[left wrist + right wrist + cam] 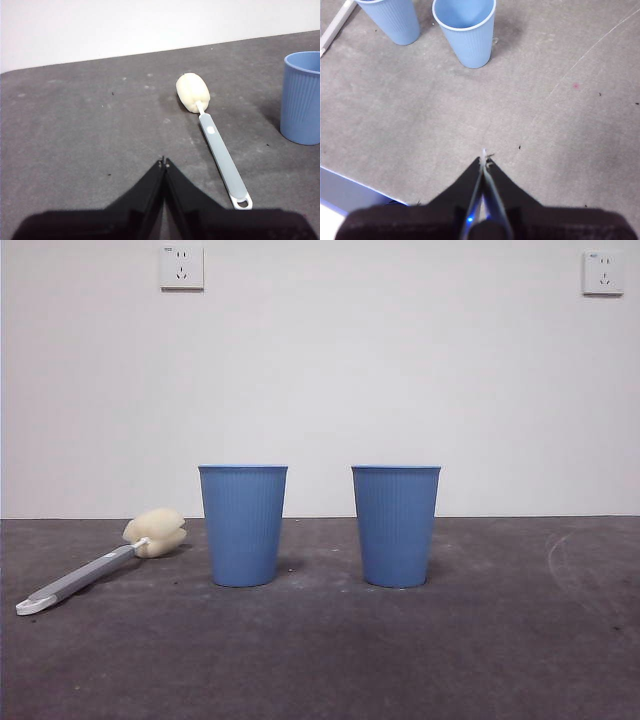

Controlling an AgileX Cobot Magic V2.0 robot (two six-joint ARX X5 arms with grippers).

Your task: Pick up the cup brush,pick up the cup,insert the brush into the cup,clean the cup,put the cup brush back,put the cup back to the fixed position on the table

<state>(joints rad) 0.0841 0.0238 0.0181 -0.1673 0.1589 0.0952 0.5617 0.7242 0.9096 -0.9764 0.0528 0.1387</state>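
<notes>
Even, soft, fairly bright light throughout, no glare. Faint short shadows at the bases of both blue cups [243, 525] [395, 526] and beside the cup brush [100, 568] on the table [500, 640]. Front view crisp; black jaws blurred along both wrist views' near edges.

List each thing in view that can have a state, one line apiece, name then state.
cup brush: lying flat on the table, not held.
left cup: upright, standing free.
right cup: upright, empty.
left end effector: shut, holding nothing.
right end effector: shut, holding nothing.
</notes>
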